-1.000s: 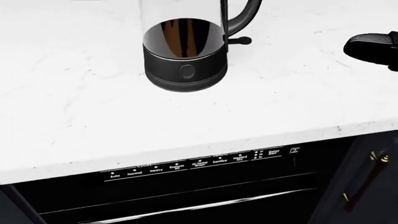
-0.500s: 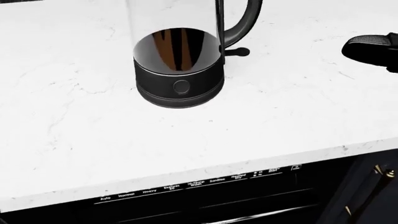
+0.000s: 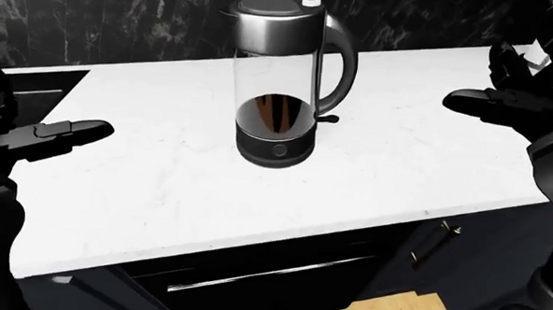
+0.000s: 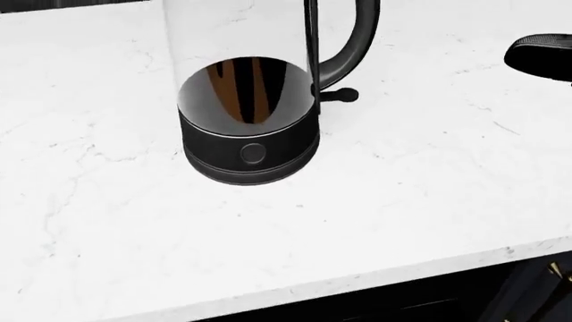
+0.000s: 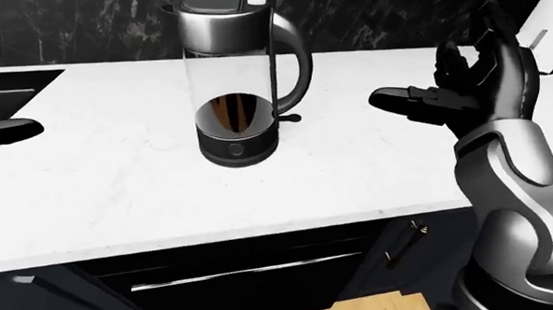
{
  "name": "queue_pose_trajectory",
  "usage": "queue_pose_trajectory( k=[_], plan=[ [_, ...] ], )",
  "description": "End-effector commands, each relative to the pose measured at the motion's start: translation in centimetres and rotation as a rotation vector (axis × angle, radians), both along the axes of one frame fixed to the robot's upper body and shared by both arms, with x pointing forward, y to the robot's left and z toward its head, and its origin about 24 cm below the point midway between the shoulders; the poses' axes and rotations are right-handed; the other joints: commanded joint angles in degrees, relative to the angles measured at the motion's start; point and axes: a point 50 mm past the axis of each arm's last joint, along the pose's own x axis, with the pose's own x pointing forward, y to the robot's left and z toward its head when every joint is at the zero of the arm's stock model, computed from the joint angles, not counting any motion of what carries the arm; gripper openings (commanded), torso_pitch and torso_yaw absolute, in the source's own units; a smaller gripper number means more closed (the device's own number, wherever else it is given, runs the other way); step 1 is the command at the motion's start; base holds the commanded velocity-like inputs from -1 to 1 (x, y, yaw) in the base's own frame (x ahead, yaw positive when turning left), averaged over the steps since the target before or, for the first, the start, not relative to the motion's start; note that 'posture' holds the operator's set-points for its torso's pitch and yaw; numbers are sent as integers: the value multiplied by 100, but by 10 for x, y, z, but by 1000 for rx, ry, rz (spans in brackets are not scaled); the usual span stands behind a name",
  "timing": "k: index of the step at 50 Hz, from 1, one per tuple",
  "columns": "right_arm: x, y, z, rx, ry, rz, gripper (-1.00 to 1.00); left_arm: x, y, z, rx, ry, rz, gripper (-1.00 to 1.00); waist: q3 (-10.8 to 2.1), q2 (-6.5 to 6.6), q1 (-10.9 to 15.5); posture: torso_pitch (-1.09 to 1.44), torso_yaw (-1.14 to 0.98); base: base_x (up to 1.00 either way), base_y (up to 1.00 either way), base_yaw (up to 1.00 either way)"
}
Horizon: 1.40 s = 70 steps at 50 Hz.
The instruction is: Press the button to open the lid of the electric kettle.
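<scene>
We see the electric kettle (image 3: 284, 82) standing upright on the white counter (image 3: 163, 185), between our two hands and well apart from both. Our right hand (image 5: 457, 93) hovers above the counter off to the kettle's handle side, its fingers (image 5: 405, 101) spread and holding nothing; the kettle lies across from its fingertips, toward the left of the view, and rises to about the hand's own height. Our left hand (image 3: 48, 134) is likewise unclenched and empty, flat and low over the counter, with the kettle across from its fingertips, toward the right of the view

The lid (image 3: 269, 6) is down. A small pale button (image 3: 310, 1) sits at the top of the handle (image 3: 341, 63), just beside the lid, and we judge this to be the one to press. The round button on the dark base (image 4: 252, 153) looks more like the power switch

We expect the glass body to be stiff, smooth and slippery, and breakable if knocked. With no liquid in it, the kettle is probably light and tall enough to tip or slide under a sideways shove. So we would press straight down on the top button with one fingertip, and if it needs steadying, take the handle, not the glass
</scene>
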Motion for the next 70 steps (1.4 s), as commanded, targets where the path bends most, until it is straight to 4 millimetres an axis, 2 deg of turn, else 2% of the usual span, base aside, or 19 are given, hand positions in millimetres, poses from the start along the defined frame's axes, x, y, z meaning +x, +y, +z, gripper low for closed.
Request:
queue_pose_trajectory(
  k=[1, 6, 9, 10, 11, 15, 19, 21, 22, 23, 24, 30, 32, 34, 38, 44, 46, 47, 70],
  plan=[
    [-11, -6, 23, -11, -113, -36, 100, -7, -3, 21, 51, -97, -11, 100, -153, 4, -47, 0, 0, 12, 0, 0],
    [-12, -8, 25, -10, -118, -43, 100, -8, -1, 23, 54, -100, -3, 100, -79, -287, -21, 0, 0, 11, 0, 0],
    [-12, -8, 25, -9, -118, -44, 100, -8, -1, 24, 54, -101, -5, 100, -173, -766, -9, 0, 0, 11, 0, 0],
    [-12, -9, 26, -9, -119, -44, 100, -7, -1, 24, 55, -102, -4, 100, -106, -483, -61, 0, 0, 11, 0, 0],
    [-12, -9, 26, -9, -120, -44, 100, -7, -1, 25, 55, -104, -3, 100, -102, -598, -33, 0, 0, 11, 0, 0],
    [-11, -9, 25, -9, -118, -46, 100, -7, -1, 26, 54, -106, -3, 100, -113, -443, -64, 0, 0, 11, 0, 0],
    [-12, -11, 29, -8, -124, -48, 100, -8, 1, 29, 56, -111, 2, 100, -35, -156, -94, 0, 0, 12, 0, 0],
    [-12, -10, 29, -9, -124, -47, 100, -9, 1, 28, 56, -110, 4, 100, -116, 160, -124, 0, 0, 11, 0, 0],
    [-12, -10, 29, -10, -124, -45, 100, -9, 2, 29, 56, -111, 5, 100, -178, 190, -160, 0, 0, 10, 0, 0],
    [-12, -9, 28, -10, -123, -44, 100, -9, 2, 29, 56, -111, 6, 100, -106, 99, -77, 0, 0, 12, 0, 0],
    [-12, -9, 28, -10, -123, -43, 100, -9, 3, 29, 55, -111, 7, 100, -62, 149, -101, 0, 0, 10, 0, 0],
    [-12, -9, 28, -11, -123, -42, 100, -10, 2, 29, 56, -111, 7, 100, -70, -162, -48, 0, 0, 11, 0, 0],
    [-12, -9, 28, -12, -123, -41, 100, -10, 4, 29, 56, -112, 10, 100, -74, -323, -23, 0, 0, 11, 0, 0],
    [-12, -8, 28, -12, -123, -41, 100, -10, 4, 29, 56, -112, 10, 100, -133, -622, -3, 0, 0, 11, 0, 0],
    [-12, -9, 29, -12, -124, -41, 100, -10, 4, 30, 55, -114, 12, 100, -87, -544, -56, 0, 0, 11, 0, 0],
    [-11, -10, 28, -21, -118, -58, 100, -11, 6, 32, 40, -120, 15, 100, -28, -238, -146, 0, 0, 6, 0, 0],
    [-10, -11, 29, -22, -119, -66, 100, -11, 6, 31, 42, -119, 17, 100, -73, 38, -193, 0, 0, 0, 0, 0],
    [-10, -10, 28, -23, -119, -65, 100, -11, 6, 31, 42, -120, 17, 100, 14, -195, -167, 0, 0, 0, 0, 0],
    [-5, -12, 24, -67, -101, -107, 100, -15, -1, 30, -1, -147, -81, 100, -42, -259, -55, 0, 0, 0, 0, 0]
  ],
)
